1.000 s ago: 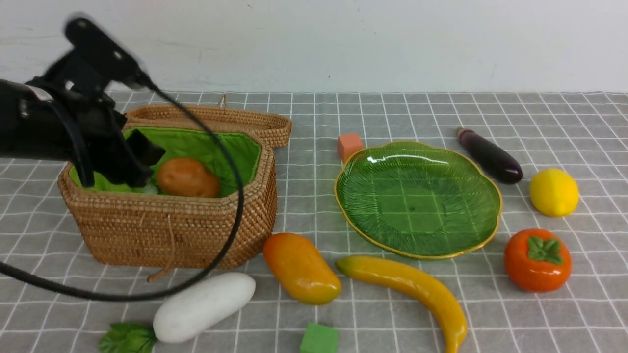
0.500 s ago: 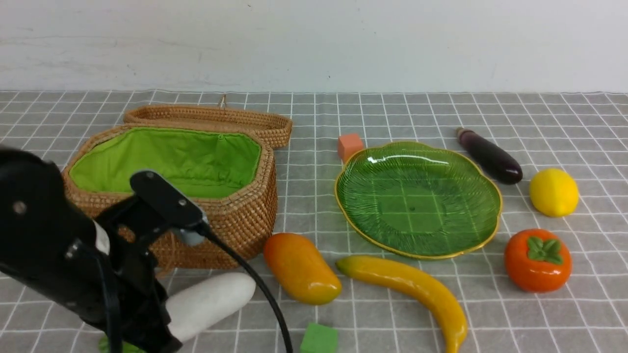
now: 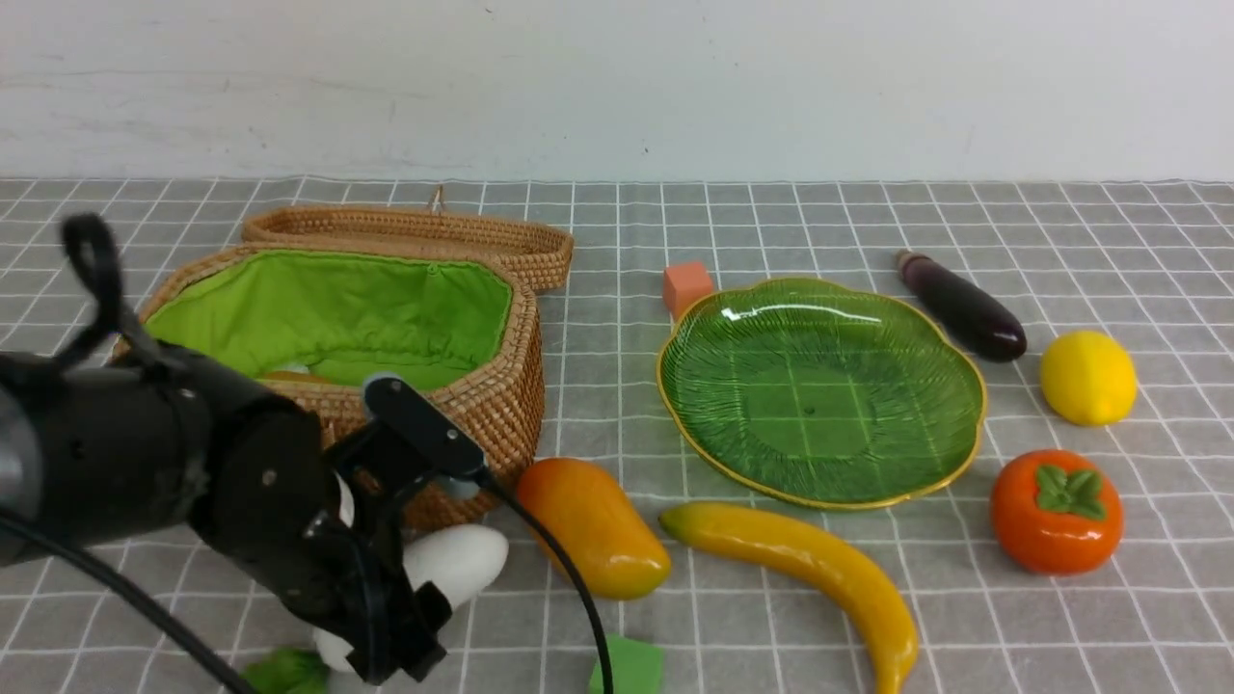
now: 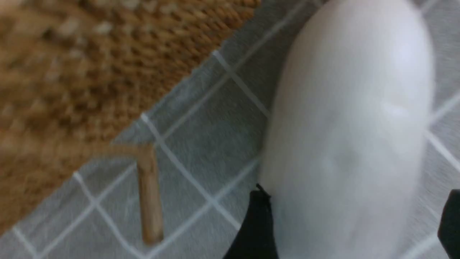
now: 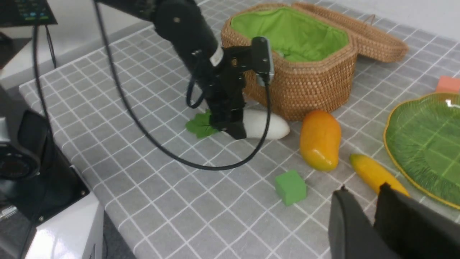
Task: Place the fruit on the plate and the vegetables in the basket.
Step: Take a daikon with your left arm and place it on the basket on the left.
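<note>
The white radish (image 3: 453,564) lies on the cloth in front of the basket (image 3: 463,424), its leaves (image 5: 199,126) toward the table's near edge. My left gripper (image 4: 354,201) is open and straddles the radish (image 4: 345,126); one finger touches its side, the other stands apart. A brown-orange sliver of the potato (image 3: 286,377) shows inside the basket. The green plate (image 3: 819,386) is bare. Mango (image 3: 590,525), banana (image 3: 819,569), persimmon (image 3: 1056,511), lemon (image 3: 1087,378) and eggplant (image 3: 959,304) lie around it. My right gripper (image 5: 364,187) is part open and empty above the banana (image 5: 373,172).
An orange cube (image 3: 686,286) sits behind the plate's left rim and a green cube (image 3: 627,667) near the front edge. The basket's lid (image 3: 415,231) lies open behind it. The left arm's cable (image 3: 569,588) loops in front of the mango.
My left arm left the basket, came down to the front of the table and now sits lower over the radish, further right, with its jaws spread wide.
</note>
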Controlling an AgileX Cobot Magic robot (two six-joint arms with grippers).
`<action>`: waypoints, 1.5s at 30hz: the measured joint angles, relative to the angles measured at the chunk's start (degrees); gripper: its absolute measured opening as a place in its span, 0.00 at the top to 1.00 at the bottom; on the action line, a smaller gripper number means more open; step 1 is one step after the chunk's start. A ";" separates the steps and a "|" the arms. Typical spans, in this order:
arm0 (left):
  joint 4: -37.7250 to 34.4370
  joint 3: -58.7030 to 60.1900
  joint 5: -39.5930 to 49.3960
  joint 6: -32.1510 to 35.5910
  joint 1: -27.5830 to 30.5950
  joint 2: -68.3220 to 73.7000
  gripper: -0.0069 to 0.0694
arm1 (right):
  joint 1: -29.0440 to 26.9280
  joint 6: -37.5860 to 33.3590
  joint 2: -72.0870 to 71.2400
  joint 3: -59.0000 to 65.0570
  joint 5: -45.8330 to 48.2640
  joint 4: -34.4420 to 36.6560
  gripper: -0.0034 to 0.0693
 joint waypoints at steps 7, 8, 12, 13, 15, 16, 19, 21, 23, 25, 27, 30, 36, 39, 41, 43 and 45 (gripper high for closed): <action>0.90 0.00 -2.08 -2.01 0.00 3.31 0.27 | 0.00 0.06 0.00 0.00 1.08 1.80 0.77; 0.96 0.00 -2.07 -2.11 0.00 3.31 0.27 | 0.00 0.06 0.00 0.00 1.08 1.93 0.77; 0.96 0.00 -0.70 -2.66 0.00 3.19 0.27 | 0.00 0.06 0.00 0.00 1.22 3.18 0.77; 0.96 0.00 -0.54 -2.66 0.00 3.11 0.27 | 0.00 0.06 0.00 0.00 1.21 3.27 0.77; 0.96 0.00 3.41 -2.66 0.00 1.07 0.27 | 0.00 0.06 0.00 0.00 1.51 4.01 0.77; 0.96 0.00 4.63 -2.60 0.00 -0.08 0.27 | 0.00 0.06 0.00 0.00 1.58 4.13 0.77; 1.01 0.00 8.94 -1.54 -0.70 -6.35 0.27 | 0.00 0.06 0.00 0.00 1.84 4.43 0.76; 1.01 0.00 12.31 1.68 -2.60 -11.67 0.27 | 0.00 0.06 0.00 0.00 1.92 4.43 0.76; 1.16 0.00 13.90 5.00 -4.45 -15.87 0.27 | 0.00 0.06 0.00 0.00 1.85 4.56 0.76; 2.31 -0.73 15.05 8.42 -6.19 -20.09 0.27 | 0.00 0.06 0.00 0.00 0.86 4.67 0.76; 5.69 -3.24 15.84 9.76 -6.44 -22.17 0.27 | 0.00 0.06 0.00 0.00 -1.60 4.68 0.76; 11.23 -7.87 15.96 10.29 -5.34 -22.22 0.27 | 0.00 0.06 0.00 0.00 -5.64 4.80 0.76; 17.79 -20.06 15.50 15.07 -0.22 -15.19 0.27 | 0.00 0.06 0.00 0.00 -8.69 5.05 0.76; 18.10 -24.32 14.76 19.02 2.20 -9.76 0.27 | 0.00 0.06 0.00 0.00 -8.06 5.07 0.76; 18.23 -25.49 13.20 20.05 3.34 -6.37 0.27 | 0.00 0.06 0.00 0.00 -7.23 5.07 0.76; 18.80 -25.80 10.89 20.41 4.16 -3.46 0.27 | 0.00 0.06 0.00 0.00 -6.20 5.07 0.76; 20.03 -25.80 9.24 20.58 4.42 -1.56 0.27 | 0.00 0.06 0.00 0.00 -5.50 5.07 0.76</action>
